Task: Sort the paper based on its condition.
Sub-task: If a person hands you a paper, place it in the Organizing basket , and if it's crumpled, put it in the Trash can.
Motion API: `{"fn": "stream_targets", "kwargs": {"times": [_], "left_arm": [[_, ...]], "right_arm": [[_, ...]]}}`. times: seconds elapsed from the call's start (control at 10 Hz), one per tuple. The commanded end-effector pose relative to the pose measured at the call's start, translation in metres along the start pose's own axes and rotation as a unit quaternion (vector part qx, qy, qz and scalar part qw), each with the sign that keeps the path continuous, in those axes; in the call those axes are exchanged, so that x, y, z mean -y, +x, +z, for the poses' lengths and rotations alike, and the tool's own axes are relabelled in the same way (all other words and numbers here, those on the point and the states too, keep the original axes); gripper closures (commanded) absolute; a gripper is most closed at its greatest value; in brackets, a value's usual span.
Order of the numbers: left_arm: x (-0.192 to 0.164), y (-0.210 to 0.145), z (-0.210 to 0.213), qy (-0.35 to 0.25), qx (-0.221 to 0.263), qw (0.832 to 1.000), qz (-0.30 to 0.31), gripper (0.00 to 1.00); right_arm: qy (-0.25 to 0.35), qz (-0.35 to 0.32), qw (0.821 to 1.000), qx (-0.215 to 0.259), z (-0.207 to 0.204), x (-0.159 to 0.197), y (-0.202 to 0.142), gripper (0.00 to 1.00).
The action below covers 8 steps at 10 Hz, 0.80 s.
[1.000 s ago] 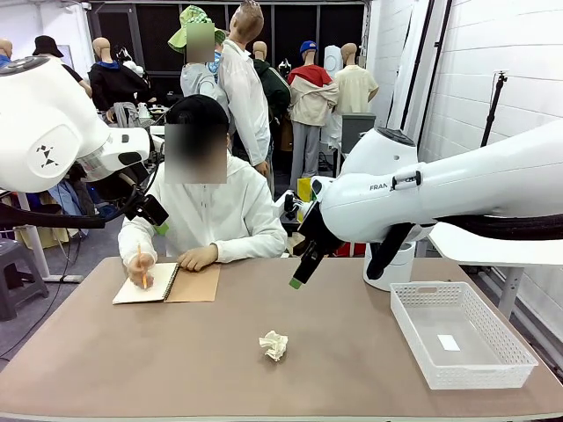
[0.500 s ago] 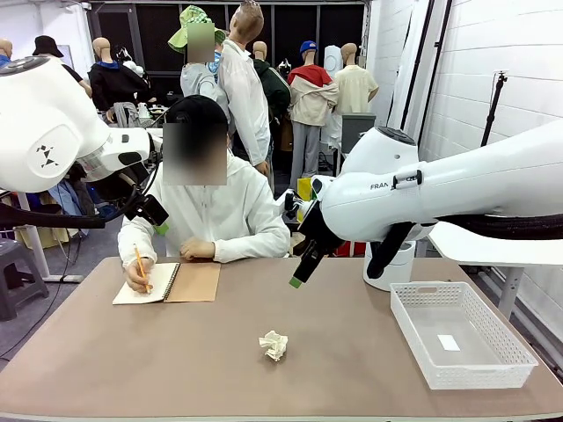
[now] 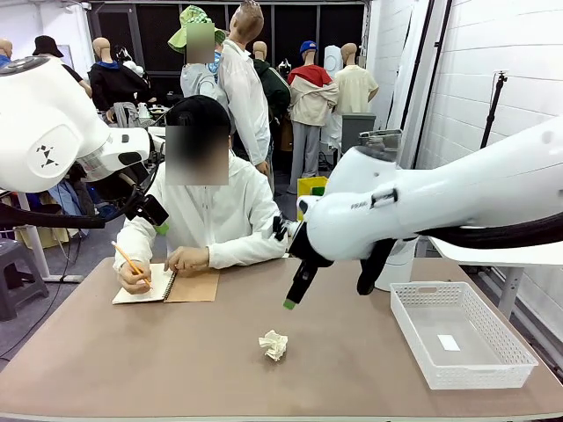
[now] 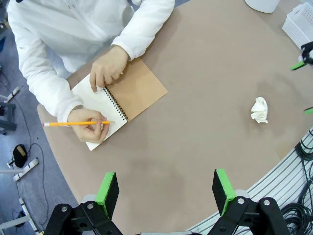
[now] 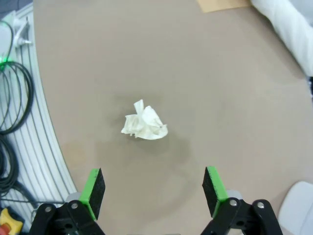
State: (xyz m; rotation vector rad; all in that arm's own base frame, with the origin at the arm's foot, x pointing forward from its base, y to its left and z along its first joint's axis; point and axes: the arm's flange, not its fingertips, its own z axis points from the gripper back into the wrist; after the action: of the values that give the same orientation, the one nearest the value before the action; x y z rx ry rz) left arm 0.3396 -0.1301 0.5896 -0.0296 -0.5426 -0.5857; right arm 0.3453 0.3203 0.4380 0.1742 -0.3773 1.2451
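Where the front view looks across the worktop (image 3: 158, 352), the crumpled paper (image 3: 274, 345) lies mid-surface, well apart from the white basket (image 3: 409, 334), which holds one small white slip (image 3: 449, 342). In the left wrist view, the left hand (image 4: 166, 193) is spread wide and empty. In the right wrist view, the right hand (image 5: 153, 192) is spread wide and empty, with the paper (image 5: 145, 122) ahead.

Site is reading as a robotics lab; left arm (image 3: 44, 123) and right arm (image 3: 440, 189), both white, are reaching over one brown table (image 3: 176, 360); a person (image 3: 220, 215) is sitting at its far side, writing; black cables (image 4: 299, 215) are lying on the floor beside it; a tripod (image 3: 494, 101) is standing against a white block wall (image 3: 519, 53).
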Motion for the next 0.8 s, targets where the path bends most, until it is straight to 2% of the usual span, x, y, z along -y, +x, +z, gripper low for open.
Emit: {"fn": "stream_targets", "kwargs": {"times": [0.0, 0.7], "left_arm": [[-0.001, 0.0, 0.001, 0.0, 0.001, 1.0, -0.001, 0.0], [-0.001, 0.0, 0.001, 0.0, 0.001, 1.0, -0.001, 0.0]], "right_arm": [[-0.011, 0.021, 0.999, -0.021, -0.026, -0.005, 0.007, 0.0], [-0.009, 0.08, 0.995, -0.061, -0.096, -0.02, 0.016, 0.0]]}}
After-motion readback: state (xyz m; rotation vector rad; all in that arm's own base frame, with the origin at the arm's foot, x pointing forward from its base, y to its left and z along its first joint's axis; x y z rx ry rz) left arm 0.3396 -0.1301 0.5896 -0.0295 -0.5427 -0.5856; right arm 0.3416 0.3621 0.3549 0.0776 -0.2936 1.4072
